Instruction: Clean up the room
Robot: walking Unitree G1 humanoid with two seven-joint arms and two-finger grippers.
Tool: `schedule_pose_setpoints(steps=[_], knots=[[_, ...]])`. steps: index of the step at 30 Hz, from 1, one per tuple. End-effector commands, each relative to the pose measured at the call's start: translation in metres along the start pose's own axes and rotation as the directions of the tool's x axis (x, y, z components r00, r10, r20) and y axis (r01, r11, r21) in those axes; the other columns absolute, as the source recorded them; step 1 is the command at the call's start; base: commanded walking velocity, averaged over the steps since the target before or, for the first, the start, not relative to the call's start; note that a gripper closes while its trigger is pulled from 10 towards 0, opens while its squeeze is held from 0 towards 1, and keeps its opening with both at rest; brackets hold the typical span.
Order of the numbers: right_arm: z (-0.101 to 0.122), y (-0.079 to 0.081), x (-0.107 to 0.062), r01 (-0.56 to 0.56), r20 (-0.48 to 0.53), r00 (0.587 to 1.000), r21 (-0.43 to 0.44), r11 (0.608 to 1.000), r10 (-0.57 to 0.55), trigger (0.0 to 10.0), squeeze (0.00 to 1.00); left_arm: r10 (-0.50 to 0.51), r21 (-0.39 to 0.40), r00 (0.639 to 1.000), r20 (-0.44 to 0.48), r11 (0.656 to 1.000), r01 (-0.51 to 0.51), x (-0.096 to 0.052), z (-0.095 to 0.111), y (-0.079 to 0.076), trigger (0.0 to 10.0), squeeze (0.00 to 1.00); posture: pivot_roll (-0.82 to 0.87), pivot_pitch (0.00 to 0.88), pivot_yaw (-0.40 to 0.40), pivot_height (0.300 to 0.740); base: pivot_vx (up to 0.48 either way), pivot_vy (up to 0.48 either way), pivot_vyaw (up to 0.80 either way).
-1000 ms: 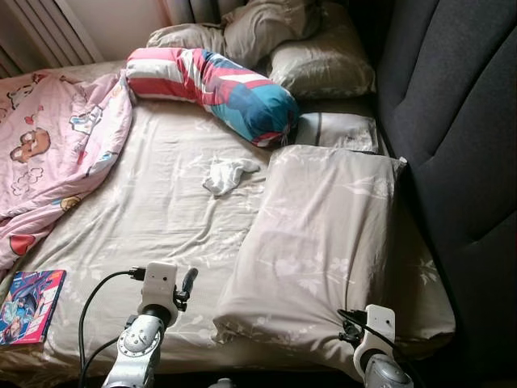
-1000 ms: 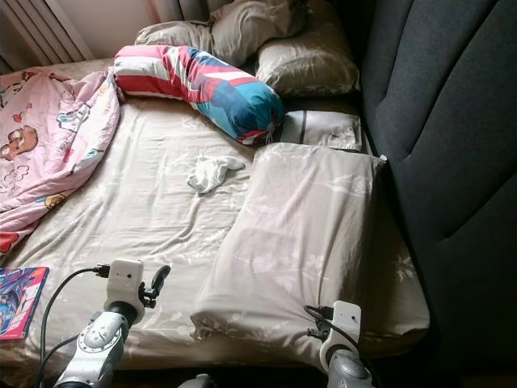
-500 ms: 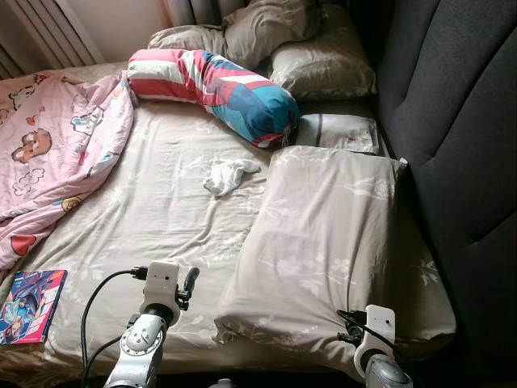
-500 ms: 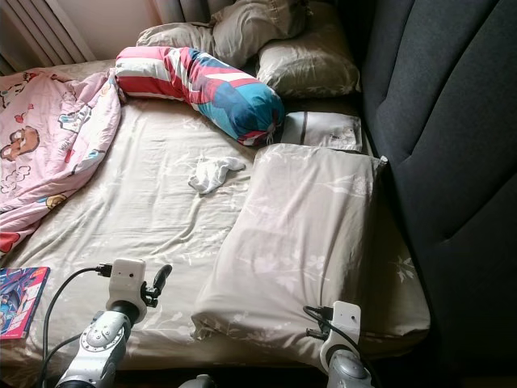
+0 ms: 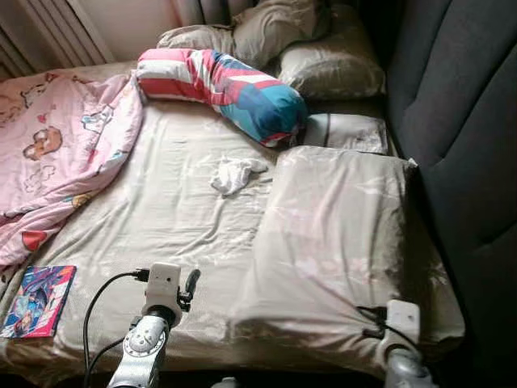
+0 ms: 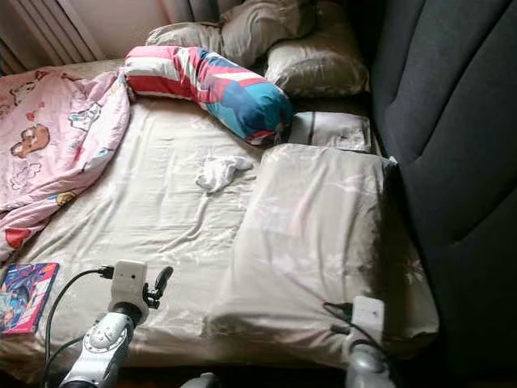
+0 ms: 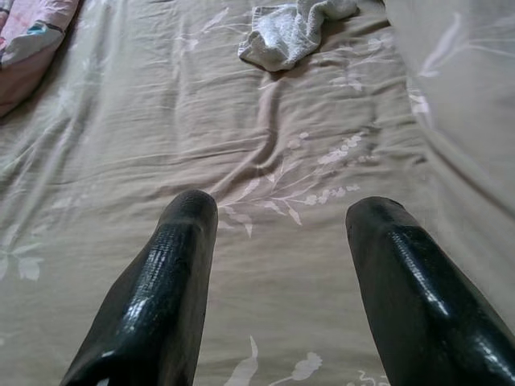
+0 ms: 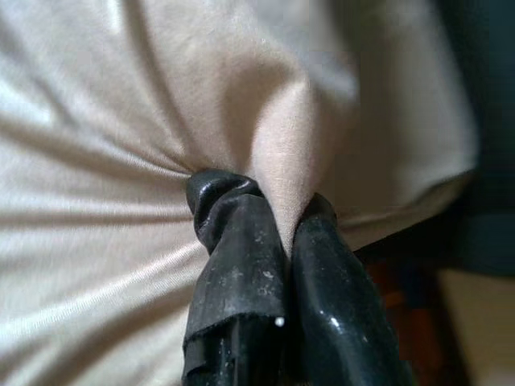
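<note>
A large beige floral pillow point(image 5: 339, 234) lies on the right side of the bed, beside the dark headboard point(image 5: 460, 121). My right gripper point(image 8: 269, 205) is shut on a pinch of the pillow's fabric at its near corner, and its wrist point(image 5: 400, 319) shows at the bed's near edge. My left gripper point(image 7: 278, 213) is open and hovers over the bare beige sheet point(image 5: 161, 218), with nothing between its fingers. A crumpled white cloth point(image 5: 234, 174) lies mid-bed, well beyond the left gripper point(image 5: 190, 281).
A striped red, white and blue bolster point(image 5: 226, 93) lies across the far part of the bed. A pink cartoon blanket point(image 5: 56, 153) is bunched at the left. A colourful book point(image 5: 39, 301) sits at the near left corner. More beige pillows point(image 5: 323, 56) are at the back, with a small grey pillow point(image 5: 347, 133) beside the bolster.
The view has shifted a little. My right wrist has moved to the right with the pillow's near corner, and the pillow now looks blurred. The left gripper stays open over the sheet.
</note>
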State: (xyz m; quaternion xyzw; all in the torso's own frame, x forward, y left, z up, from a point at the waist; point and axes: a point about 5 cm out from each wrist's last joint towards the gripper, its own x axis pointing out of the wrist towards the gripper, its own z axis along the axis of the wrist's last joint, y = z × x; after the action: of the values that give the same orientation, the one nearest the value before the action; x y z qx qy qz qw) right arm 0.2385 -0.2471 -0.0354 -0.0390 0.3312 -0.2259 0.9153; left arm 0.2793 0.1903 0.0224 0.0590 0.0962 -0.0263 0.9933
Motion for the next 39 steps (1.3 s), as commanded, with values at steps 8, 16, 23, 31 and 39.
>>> schedule_pose_setpoints(steps=[8,16,23,31,39], knots=[[0.077,-0.075,0.008,0.352,0.283,0.884,0.119,0.928,-0.371,10.0,0.0,0.012,-0.003,1.0,-0.027,1.0,-0.012,-0.002,-0.007,0.001,10.0,0.0,-0.07,0.174,0.082,0.74,0.0,0.0,0.0],[0.056,-0.057,0.008,0.296,0.194,0.926,0.158,0.942,-0.323,10.0,0.0,0.006,-0.005,0.999,-0.037,1.0,-0.006,-0.003,-0.01,-0.002,10.0,0.0,-0.06,0.179,0.072,0.74,0.0,0.0,0.0],[-0.005,-0.045,0.001,0.288,-0.081,0.958,0.25,0.924,-0.277,10.0,0.0,0.004,-0.006,0.999,-0.042,1.0,-0.004,-0.005,-0.012,-0.001,10.0,0.0,-0.06,0.186,0.071,0.74,0.0,0.0,0.0],[-0.023,-0.05,-0.002,0.309,-0.156,0.948,0.256,0.916,-0.276,10.0,0.0,0.0,-0.01,0.999,-0.044,1.0,-0.001,-0.004,-0.012,-0.004,10.0,0.0,-0.06,0.186,0.066,0.74,0.0,0.0,0.0],[-0.02,-0.051,-0.001,0.295,-0.145,0.954,0.295,0.909,-0.263,10.0,0.0,-0.003,-0.01,0.999,-0.047,1.0,0.003,-0.003,-0.012,-0.006,10.0,0.0,-0.06,0.186,0.066,0.74,0.0,0.0,0.0]])
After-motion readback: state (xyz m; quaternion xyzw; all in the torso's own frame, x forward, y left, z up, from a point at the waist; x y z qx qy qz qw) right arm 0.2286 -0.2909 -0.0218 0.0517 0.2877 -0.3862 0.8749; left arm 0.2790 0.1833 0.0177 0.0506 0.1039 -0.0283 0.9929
